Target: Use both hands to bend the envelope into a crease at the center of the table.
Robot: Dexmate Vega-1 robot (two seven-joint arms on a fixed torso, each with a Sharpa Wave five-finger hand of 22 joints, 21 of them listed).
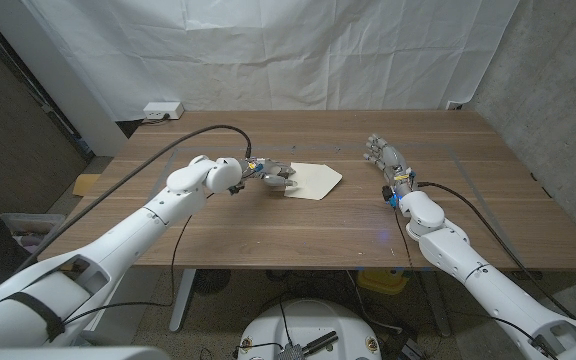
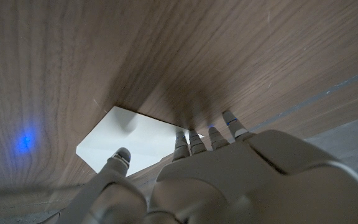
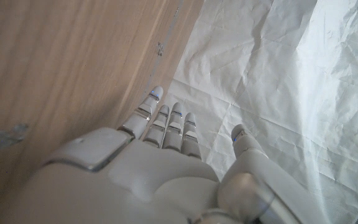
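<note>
A cream envelope (image 1: 315, 180) lies flat on the wooden table (image 1: 298, 235), a little left of its middle. My left hand (image 1: 274, 178) is at the envelope's left end, fingers reaching onto its edge. In the left wrist view the fingertips (image 2: 190, 144) lie at the near edge of the envelope (image 2: 135, 138) and the thumb (image 2: 119, 157) is held apart over it; nothing is pinched. My right hand (image 1: 387, 160) stands to the right of the envelope, a hand's width away, with its fingers (image 3: 166, 121) straight and spread and nothing in it.
A white power box (image 1: 163, 110) sits at the table's far left corner. A white cloth backdrop (image 1: 298, 50) hangs behind the table. A black cable (image 1: 158, 160) arcs over my left arm. Bare wood lies in front of the envelope.
</note>
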